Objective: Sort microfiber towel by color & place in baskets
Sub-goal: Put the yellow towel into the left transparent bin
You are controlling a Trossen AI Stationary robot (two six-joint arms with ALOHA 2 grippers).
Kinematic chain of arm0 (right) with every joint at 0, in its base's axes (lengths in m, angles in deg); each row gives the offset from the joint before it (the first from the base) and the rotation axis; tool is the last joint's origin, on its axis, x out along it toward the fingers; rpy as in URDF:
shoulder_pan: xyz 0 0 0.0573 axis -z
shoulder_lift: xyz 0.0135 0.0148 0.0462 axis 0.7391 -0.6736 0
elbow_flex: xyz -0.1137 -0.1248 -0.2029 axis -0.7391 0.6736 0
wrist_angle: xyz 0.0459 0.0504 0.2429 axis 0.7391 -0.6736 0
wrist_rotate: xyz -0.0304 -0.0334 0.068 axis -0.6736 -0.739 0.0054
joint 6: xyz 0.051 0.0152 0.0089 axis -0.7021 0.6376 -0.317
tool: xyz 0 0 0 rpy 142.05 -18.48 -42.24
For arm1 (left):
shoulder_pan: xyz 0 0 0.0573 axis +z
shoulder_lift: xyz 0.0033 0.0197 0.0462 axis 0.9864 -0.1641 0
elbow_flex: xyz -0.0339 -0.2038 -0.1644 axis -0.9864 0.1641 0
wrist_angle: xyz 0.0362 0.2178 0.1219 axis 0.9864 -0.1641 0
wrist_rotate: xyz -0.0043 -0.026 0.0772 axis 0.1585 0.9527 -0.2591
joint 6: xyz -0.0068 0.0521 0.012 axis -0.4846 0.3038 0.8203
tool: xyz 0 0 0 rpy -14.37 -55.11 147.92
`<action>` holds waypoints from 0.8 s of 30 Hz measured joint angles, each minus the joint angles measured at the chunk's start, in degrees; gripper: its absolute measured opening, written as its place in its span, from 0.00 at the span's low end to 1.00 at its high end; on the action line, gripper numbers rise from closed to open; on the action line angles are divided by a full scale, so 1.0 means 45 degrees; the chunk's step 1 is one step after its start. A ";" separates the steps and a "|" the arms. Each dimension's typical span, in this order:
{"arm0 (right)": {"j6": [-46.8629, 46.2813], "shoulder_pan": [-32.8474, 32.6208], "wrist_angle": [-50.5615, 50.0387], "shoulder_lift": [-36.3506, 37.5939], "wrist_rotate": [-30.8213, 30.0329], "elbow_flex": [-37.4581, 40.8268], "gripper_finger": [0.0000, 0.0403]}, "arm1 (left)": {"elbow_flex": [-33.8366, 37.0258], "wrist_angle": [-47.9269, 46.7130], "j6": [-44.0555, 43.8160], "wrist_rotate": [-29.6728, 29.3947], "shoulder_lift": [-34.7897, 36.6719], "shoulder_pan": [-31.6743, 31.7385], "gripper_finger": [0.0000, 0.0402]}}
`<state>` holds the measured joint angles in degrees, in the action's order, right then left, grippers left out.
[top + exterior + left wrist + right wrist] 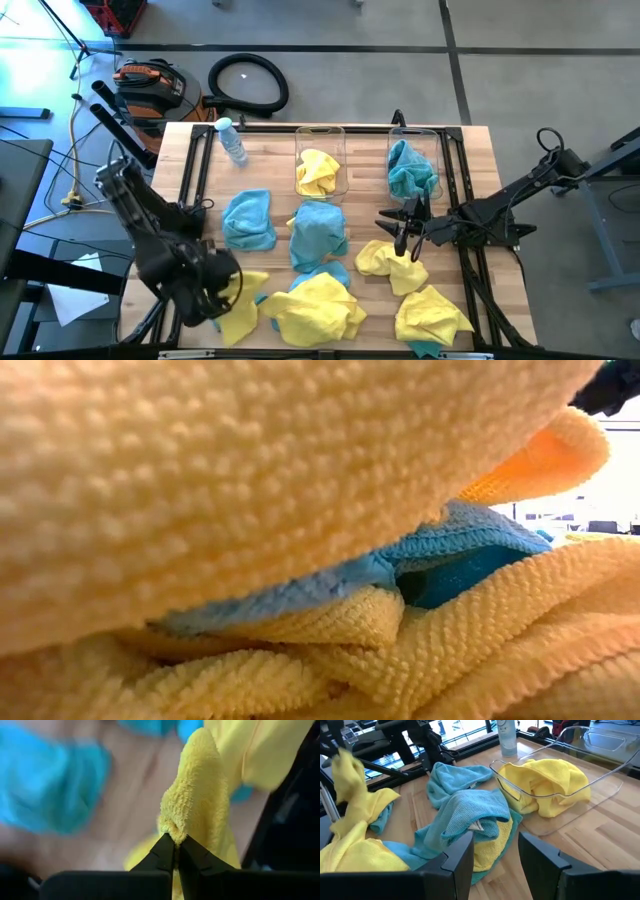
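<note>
Left gripper [176, 851]: its jaws were closed on a fold of a yellow towel [197, 795], pinched right at the tips, at the near left corner of the counter [480, 150].
Held yellow towel: it rose as a peak straight out of the left jaws, with more yellow cloth hanging beside it; in the high view it lay at [240, 305], just beside the big yellow heap.
Right gripper [495, 850]: its jaws stood apart with nothing between them, hovering above the cloths near the middle of the counter.
Ahead of the right jaws: a teal towel [470, 815] lay bunched over a yellow one, just beyond the fingertips.
Beyond that, from the right jaws: a clear basket [320, 135] held a yellow towel [545, 785]; the second clear basket [413, 135], close beside the right arm, held a teal towel [410, 170].
Below the right jaws in the high view: a loose yellow towel [392, 265] lay on the wood, and another yellow one [430, 315] lay nearer the front edge.
Between the two grippers: two teal towels [248, 218] [318, 235] lay crumpled, and a large yellow heap [310, 305] lay at the front with teal showing under it.
Far side of the left arm: a small clear bottle [231, 140] with a blue cap lay on the counter.
Low view: filled by yellow cloth [250, 470] close up, with a strip of teal cloth [440, 560] between the folds.
</note>
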<state>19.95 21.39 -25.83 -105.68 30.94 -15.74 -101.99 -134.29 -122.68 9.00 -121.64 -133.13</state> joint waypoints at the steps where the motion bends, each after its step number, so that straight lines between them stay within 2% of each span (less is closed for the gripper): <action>1: 0.0074 0.0000 -0.0044 0.0000 0.0000 0.0000 0.37 | -0.0231 -0.0177 0.0503 -0.0532 0.0159 0.0144 0.00; 5: 0.0098 0.0000 -0.0171 0.0000 0.0005 0.0000 0.37 | -0.0960 -0.0600 0.2406 -0.2252 0.0772 0.1201 0.00; 10: 0.0112 0.0000 -0.0200 0.0000 0.0005 0.0000 0.37 | -0.1706 -0.0516 0.5855 -0.2462 0.1287 0.3633 0.00; 16: 0.0112 0.0000 -0.0205 0.0000 0.0005 0.0000 0.37 | -0.3331 -0.0033 1.0354 -0.2068 0.1359 0.7047 0.00; 20: 0.0117 0.0000 -0.0205 0.0000 0.0005 0.0000 0.37 | -0.4199 0.1813 1.3466 -0.1410 0.1369 0.9123 0.00; 24: 0.0117 0.0000 -0.0246 0.0002 0.0006 0.0000 0.37 | -0.4341 0.4047 1.5958 -0.0156 0.1360 1.1082 0.00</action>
<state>20.48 21.39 -26.94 -105.67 30.97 -15.74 -121.53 -116.08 -50.86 8.30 -115.52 -83.26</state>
